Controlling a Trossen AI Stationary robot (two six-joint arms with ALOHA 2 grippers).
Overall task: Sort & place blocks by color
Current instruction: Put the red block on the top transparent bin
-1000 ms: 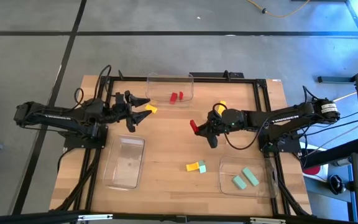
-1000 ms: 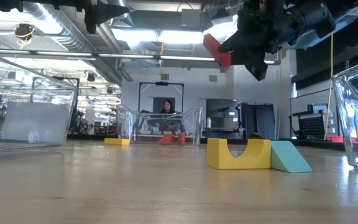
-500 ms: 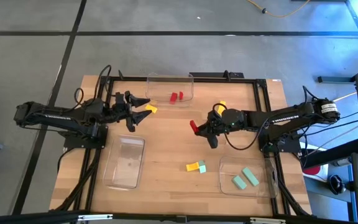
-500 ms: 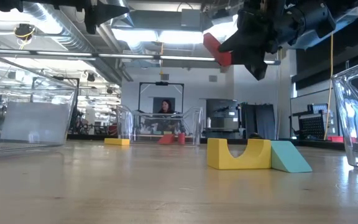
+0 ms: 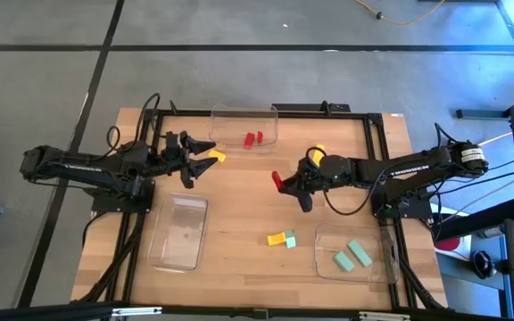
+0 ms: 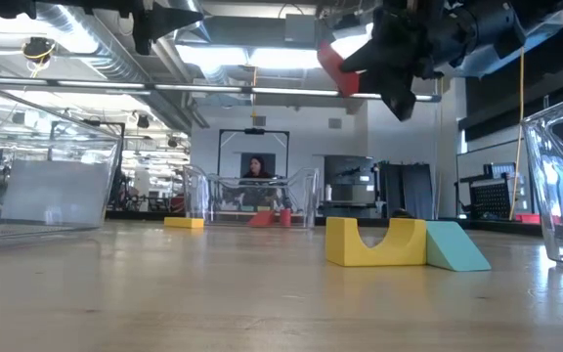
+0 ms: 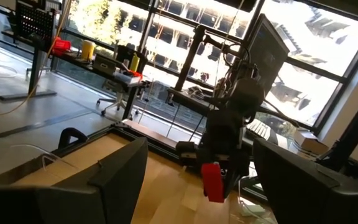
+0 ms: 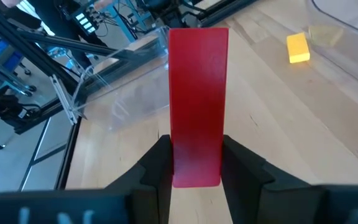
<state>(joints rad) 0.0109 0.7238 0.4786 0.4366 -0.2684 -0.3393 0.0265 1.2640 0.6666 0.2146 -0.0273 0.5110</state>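
- Red is the colour of the block clamped in the right gripper; its two dark fingers press on either side of the bar, which sticks out past the fingertips.
- That block is held in the air above the middle of the wooden table, clear of the surface, as the low view shows.
- The left gripper hangs over the far left part of the table with its fingers spread wide and nothing between them.
- A small yellow block lies on the table just beside the left gripper's fingertips.
- Two red blocks sit side by side inside the clear tray at the far edge.
- A yellow arch-shaped block and a green wedge lie touching each other on the table nearer the front, right of centre.
- Two green blocks rest in the clear tray at the front right.
- Another clear tray stands at the front left; I see no block in it.
- Another yellow block shows just behind the right arm's wrist.
- In the low view a person shows far back in the room beyond the table.
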